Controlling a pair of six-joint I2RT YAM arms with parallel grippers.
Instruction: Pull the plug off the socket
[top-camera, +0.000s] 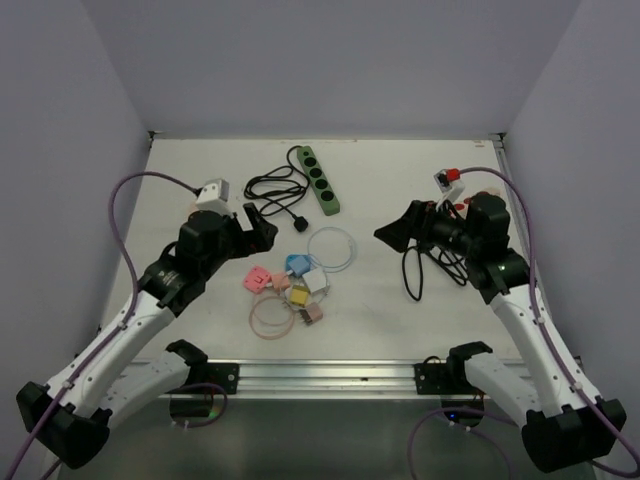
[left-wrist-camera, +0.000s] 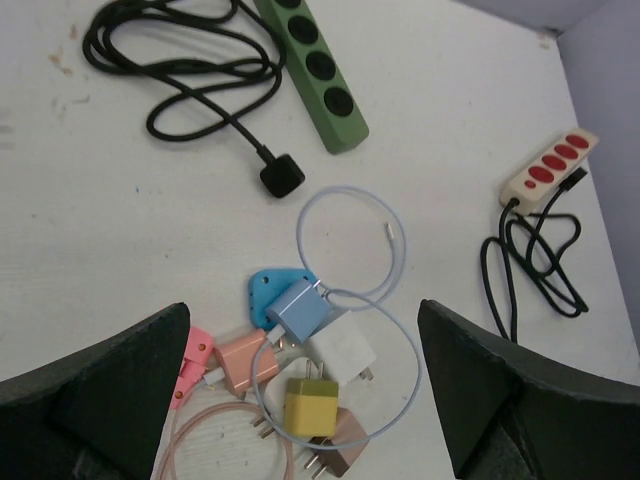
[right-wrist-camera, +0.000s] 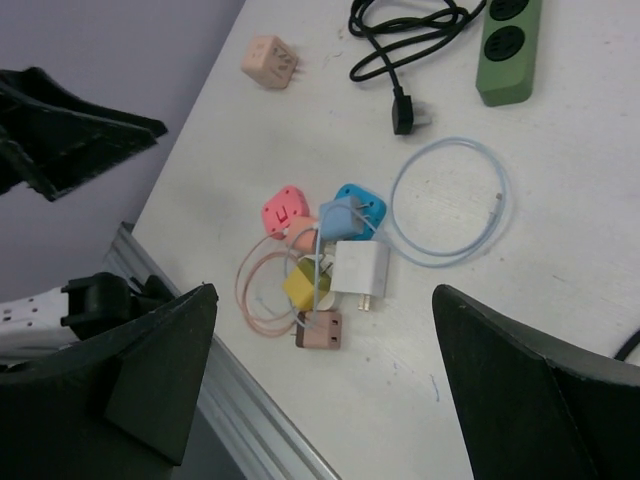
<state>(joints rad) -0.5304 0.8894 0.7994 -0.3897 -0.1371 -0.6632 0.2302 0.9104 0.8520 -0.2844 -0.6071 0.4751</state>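
Arms (top-camera: 150, 295) raised, elbows bent, angled inward toward charger pile (top-camera: 295, 283); fingers (left-wrist-camera: 90, 400) spread wide.

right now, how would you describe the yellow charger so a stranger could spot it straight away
Find the green power strip at the far middle of the table, then come toward the near edge to the huddle of small chargers. The yellow charger lies there between the white charger and a brown one; it is the only yellow block on the table.

Soft, even overhead light; sharp, shadowless frames
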